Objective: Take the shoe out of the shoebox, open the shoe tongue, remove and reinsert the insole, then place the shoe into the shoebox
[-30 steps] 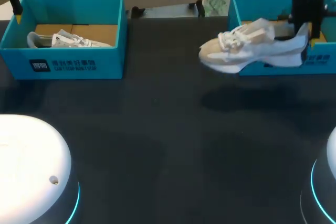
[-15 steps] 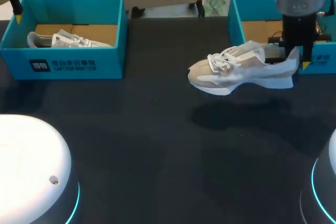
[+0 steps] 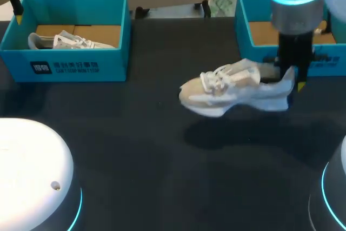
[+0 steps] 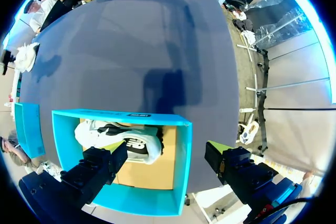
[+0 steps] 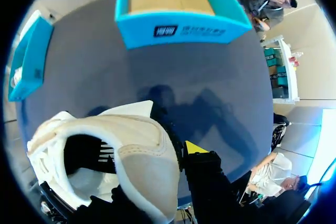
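Presently the shoe (image 3: 232, 91) is held clear of the table (image 3: 135, 160) by the right gripper (image 3: 291, 79), whose two fingers are clamped on the heel from either side. The shoe is kept roughly level, sole down and laces up, with its toe pointed towards the middle of the table, and a shadow (image 3: 232, 133) is cast on the dark surface beneath it. Just behind the heel stands the right shoebox (image 3: 242, 20), a teal carton. Brown cardboard floor is seen inside it, though part of its interior is hidden by the right arm (image 3: 294, 4).

In the right wrist view the shoe (image 5: 126, 150) is seen from behind and above. Its collar and dark opening lie against the right gripper (image 5: 157, 177), and one yellow fingertip is shown beside the heel. Ahead of the fingers the right shoebox (image 5: 178, 24) is seen with a plain cardboard bottom, and the left shoebox (image 5: 29, 61) lies well off to one side.

At the far left of the table the left shoebox (image 3: 65, 63) is set, and the other shoe (image 3: 67, 40) is laid on its cardboard floor. In the left wrist view the left gripper (image 4: 165, 156) is hung above that left shoebox (image 4: 121, 115), with its fingers spread wide and nothing touched by them. The other shoe (image 4: 118, 139) is seen lying inside, towards one end of the box, with bare cardboard shown beside it.
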`<state>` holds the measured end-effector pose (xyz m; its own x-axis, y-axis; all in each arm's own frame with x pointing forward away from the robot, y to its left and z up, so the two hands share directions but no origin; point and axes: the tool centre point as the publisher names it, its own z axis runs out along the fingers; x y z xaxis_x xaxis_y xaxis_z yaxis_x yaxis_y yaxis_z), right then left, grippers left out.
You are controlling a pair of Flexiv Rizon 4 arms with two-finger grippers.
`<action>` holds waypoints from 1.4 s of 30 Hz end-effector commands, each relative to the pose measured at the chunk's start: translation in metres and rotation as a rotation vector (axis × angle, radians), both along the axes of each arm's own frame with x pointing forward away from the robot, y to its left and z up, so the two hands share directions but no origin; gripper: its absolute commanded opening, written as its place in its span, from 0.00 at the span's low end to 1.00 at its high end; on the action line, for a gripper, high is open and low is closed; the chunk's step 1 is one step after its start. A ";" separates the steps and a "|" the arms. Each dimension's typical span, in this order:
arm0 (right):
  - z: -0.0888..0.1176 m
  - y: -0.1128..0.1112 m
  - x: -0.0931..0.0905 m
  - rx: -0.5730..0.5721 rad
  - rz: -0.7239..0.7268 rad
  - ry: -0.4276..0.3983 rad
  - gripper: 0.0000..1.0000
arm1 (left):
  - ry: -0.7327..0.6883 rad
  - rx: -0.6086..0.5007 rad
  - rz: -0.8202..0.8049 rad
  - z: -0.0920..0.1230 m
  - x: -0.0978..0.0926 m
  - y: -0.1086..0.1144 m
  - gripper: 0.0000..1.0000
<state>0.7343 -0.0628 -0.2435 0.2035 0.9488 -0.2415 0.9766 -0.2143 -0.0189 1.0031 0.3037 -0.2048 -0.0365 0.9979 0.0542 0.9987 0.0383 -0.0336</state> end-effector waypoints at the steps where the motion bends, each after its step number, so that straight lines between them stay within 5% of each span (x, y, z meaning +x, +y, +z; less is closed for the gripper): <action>1: -0.020 0.031 -0.019 -0.017 -0.013 0.014 0.00 | -0.002 0.001 -0.001 0.000 -0.001 0.000 1.00; 3: -0.024 0.044 -0.031 0.003 -0.029 0.008 0.00 | -0.002 0.001 -0.001 0.000 -0.001 0.000 1.00; 19: -0.024 0.044 -0.031 0.003 -0.029 0.008 0.00 | -0.002 0.001 -0.001 0.000 -0.001 0.000 1.00; 30: -0.067 0.079 -0.057 0.046 -0.004 0.007 0.00 | -0.002 0.001 -0.001 0.000 -0.001 0.000 1.00; 42: -0.108 0.107 -0.063 0.027 0.010 0.035 0.00 | -0.002 0.001 -0.001 0.000 -0.001 0.000 1.00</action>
<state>0.6659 0.0283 -0.3426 0.1898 0.9605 -0.2036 0.9773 -0.2048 -0.0550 1.0031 0.3037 -0.2048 -0.0363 0.9979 0.0541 0.9987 0.0382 -0.0336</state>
